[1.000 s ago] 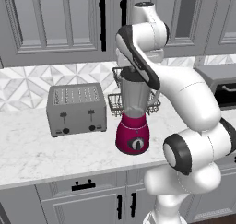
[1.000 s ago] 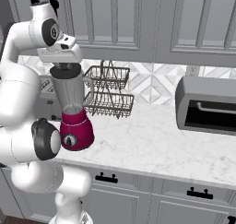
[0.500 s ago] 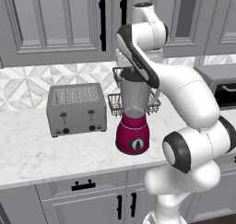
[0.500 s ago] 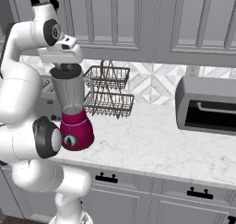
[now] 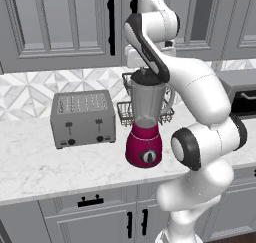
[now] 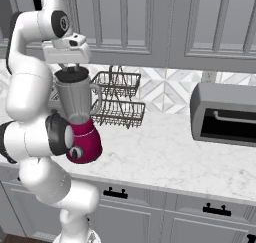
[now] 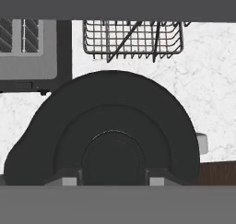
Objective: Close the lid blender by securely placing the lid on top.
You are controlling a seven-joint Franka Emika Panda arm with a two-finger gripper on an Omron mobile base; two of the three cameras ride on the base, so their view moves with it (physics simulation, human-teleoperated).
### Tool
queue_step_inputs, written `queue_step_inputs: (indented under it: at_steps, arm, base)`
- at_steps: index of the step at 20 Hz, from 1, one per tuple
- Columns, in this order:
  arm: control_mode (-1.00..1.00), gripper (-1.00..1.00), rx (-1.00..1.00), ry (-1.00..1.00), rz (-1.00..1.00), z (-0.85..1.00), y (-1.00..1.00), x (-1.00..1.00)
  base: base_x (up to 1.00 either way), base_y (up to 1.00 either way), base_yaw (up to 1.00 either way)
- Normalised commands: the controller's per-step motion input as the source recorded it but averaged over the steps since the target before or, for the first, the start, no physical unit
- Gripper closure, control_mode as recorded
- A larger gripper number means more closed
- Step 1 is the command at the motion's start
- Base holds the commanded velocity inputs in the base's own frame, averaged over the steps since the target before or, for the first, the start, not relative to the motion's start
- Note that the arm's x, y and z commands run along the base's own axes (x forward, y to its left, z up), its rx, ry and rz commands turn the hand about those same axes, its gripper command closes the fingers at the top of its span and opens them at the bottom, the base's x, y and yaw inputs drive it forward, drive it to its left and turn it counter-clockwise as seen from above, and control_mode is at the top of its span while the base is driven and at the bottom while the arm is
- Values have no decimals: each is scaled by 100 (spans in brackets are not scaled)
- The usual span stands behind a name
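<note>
Counts: 1 blender (image 5: 145, 132), 1 lid (image 7: 110, 121), 1 toaster (image 5: 83, 118) w/ 2 levers, 1 two-tier wire rack (image 6: 117, 99), 1 dark oven-type appliance (image 6: 223, 114) at far right of counter (image 6: 165, 157). Gripper (image 6: 73, 69) is partly open, fingers (image 7: 64, 177) pinched on the raised centre knob of the lid, i.e. it has hold of the lid. Lid sits at the jar mouth, on top of the blender; from base views it reads as a dark cap right on the rim, can't tell if fully seated. Blender stands near the front edge of the counter, toaster just beside it to the left w/ a small gap, rack just behind and to the right, close to the jar handle. Upper cabinets (image 5: 55, 27) hang close above the hand, so little headroom over the jar. Wide bare marble between blender and oven-type appliance, also a strip in front of the toaster. Lid's look: flat round black disc w/ concentric stepped rings and a raised middle, about as wide as the jar mouth. Blender: magenta rounded base, black-silver dial at front, tall clear greyish jar, side handle facing right in left base view.
</note>
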Motion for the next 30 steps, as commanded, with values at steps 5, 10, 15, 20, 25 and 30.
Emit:
queue_step_inputs:
  at_steps: [5,10,15,20,25,30]
  arm:
    - [-100,100,0,0,0,-9,0,-19]
    - [-100,100,0,-3,0,-8,0,-8]
    - [-100,100,0,-21,0,-35,0,0]
    - [-100,100,0,-16,0,-34,0,0]
    - [-100,100,0,-15,0,-8,0,0]
    - [-100,100,7,-21,-1,0,0,9]
  base:
    - [0,0,0]
    - [0,0,0]
    - [0,0,0]
    - [0,0,0]
    - [0,0,0]
    - [0,0,0]
